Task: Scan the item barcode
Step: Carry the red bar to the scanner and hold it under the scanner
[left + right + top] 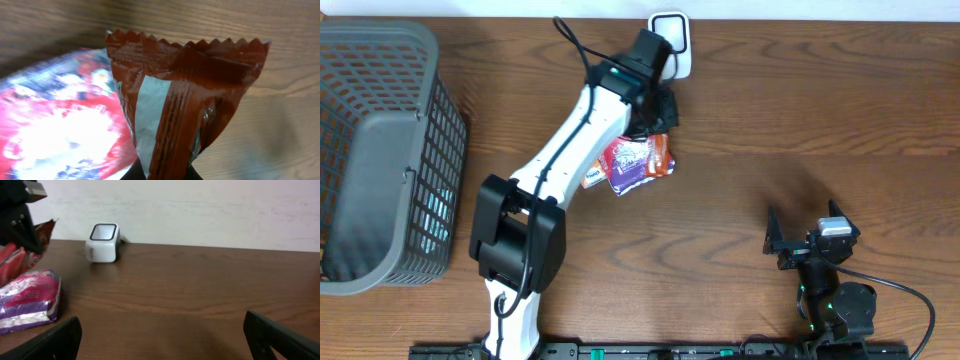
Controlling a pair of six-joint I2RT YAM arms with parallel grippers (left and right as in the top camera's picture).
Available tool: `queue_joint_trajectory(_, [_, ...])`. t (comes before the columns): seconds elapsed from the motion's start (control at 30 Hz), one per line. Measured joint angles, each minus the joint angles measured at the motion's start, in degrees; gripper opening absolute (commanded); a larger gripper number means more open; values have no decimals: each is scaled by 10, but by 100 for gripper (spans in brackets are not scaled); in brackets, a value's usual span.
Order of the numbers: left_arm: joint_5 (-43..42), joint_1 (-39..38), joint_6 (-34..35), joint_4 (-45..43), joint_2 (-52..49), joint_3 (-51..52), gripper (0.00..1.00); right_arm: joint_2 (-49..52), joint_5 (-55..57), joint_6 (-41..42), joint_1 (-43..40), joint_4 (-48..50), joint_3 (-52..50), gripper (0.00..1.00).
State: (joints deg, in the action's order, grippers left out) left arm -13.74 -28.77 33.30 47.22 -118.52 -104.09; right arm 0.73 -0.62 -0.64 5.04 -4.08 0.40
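Brown wrapper (185, 100): back seam, left-wrist only

Overhead: fixed, straight down, far enough to take in the whole table (820, 120). Left wrist: pressed right up to the red-brown wrapper (190, 100) at the left gripper (662, 118), facing down at the wood, purple snack packet (55, 130) blurred just left of it. Right wrist: low, near table level, looking across between its own fingers (50, 342) toward the wall (200, 210), white scanner (103, 242) well ahead and left of the right gripper (165, 335); overhead shares scanner, packet and wrapper with it.
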Motion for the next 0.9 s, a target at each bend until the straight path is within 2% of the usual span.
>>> queue_joint_trajectory(0.27, [65, -54, 75, -28, -27, 0, 8, 0, 0, 0, 0, 0, 0, 99])
queue_joint_trajectory(0.47, [83, -79, 88, -75, -80, 0, 8, 0, 0, 0, 0, 0, 0, 99])
queue_joint_trajectory(0.77, [160, -74, 85, -63, -99, 1, 9, 0, 0, 0, 0, 0, 0, 99])
queue_joint_trajectory(0.8, [163, -73, 85, -63, -99, 1, 14, 0, 0, 0, 0, 0, 0, 99])
queue_joint_trajectory(0.9, [171, -71, 82, -63, -98, 1, 17, 0, 0, 0, 0, 0, 0, 99])
